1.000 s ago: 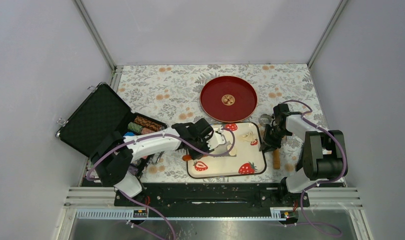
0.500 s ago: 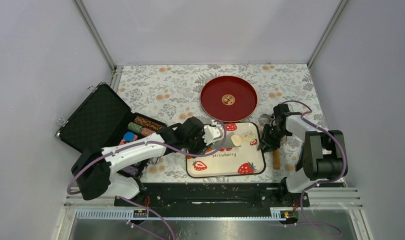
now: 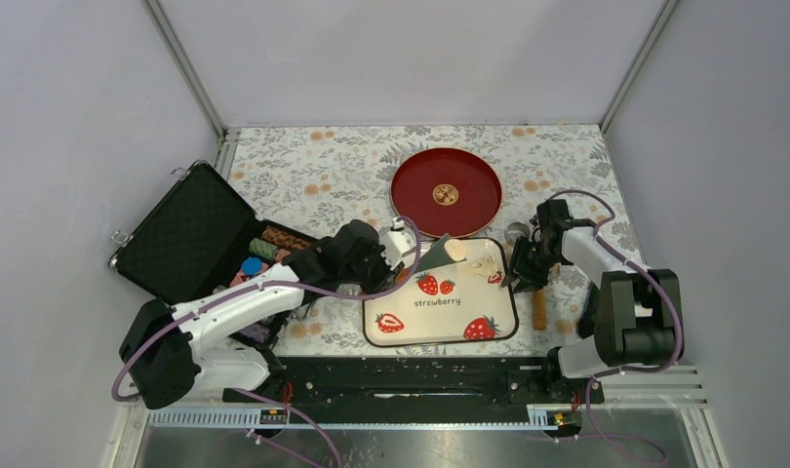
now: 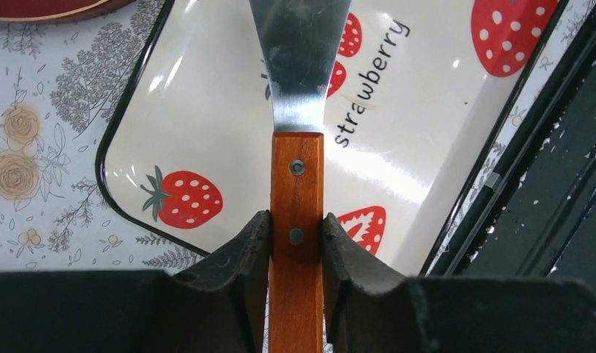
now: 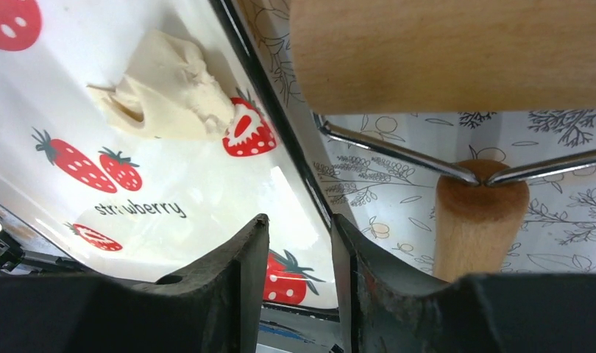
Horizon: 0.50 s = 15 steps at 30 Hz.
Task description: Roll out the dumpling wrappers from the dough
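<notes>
The floral-print tabletop (image 3: 303,185) fills the booth floor. At its left edge lies an open black case (image 3: 181,234) with its lid thrown back. Near the middle sits the strawberry tray (image 3: 469,302), white with a dark rim. Just beyond its far edge is the round red plate (image 3: 415,200) with a gold emblem at its centre. The left arm reaches from beside the case toward the tray's far left corner. Its left claw (image 4: 296,235) is clenched on the wooden handle of a spatula (image 4: 299,73), whose steel blade points out over the tray. At the blade's far end I see a dumpling wrapper (image 3: 455,251), a small pale disc by the tray's far rim, though from here I can't tell whether it rides on the blade or lies on the tray. A wooden roller (image 5: 457,51) with a wire frame and a wooden handle lies on the tabletop just off the tray's right side. The right claw (image 5: 299,229) hangs over that right rim, its fingers a little parted and nothing between them. The dough (image 5: 170,92), a soft cream lump, rests on the tray against its right rim, beside a printed strawberry. A small metal ring cutter (image 3: 516,232) stands on the tabletop past the tray's far right corner.
</notes>
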Tool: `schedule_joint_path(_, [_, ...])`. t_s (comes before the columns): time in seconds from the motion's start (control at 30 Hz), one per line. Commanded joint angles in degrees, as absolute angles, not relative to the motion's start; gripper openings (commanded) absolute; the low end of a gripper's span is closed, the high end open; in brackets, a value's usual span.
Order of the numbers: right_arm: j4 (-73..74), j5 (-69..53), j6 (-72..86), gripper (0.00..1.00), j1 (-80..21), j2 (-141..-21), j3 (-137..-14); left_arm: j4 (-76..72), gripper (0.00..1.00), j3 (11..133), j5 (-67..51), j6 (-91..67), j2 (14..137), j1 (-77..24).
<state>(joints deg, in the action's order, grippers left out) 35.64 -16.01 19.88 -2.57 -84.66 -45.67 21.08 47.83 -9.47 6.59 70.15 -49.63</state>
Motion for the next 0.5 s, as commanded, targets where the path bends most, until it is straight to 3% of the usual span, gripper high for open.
schedule_joint_path(0.0, [38.38, -17.03, 20.42, 0.43, -2.68, -80.86, -47.47, 16.57, 0.0, 49.58, -11.02, 4.11, 68.36, -47.37])
schedule_joint_path(0.3, [41.06, -20.45, 21.59, 0.36, -4.14, -76.22, -51.97, 16.99, 0.0, 54.8, -10.59, 2.26, 71.49, -44.84])
schedule_joint_path(0.47, [41.08, -21.91, 23.09, 0.22, -8.02, -76.97, -57.08, 16.41, 0.0, 57.85, -9.84, 1.68, 73.97, -43.45])
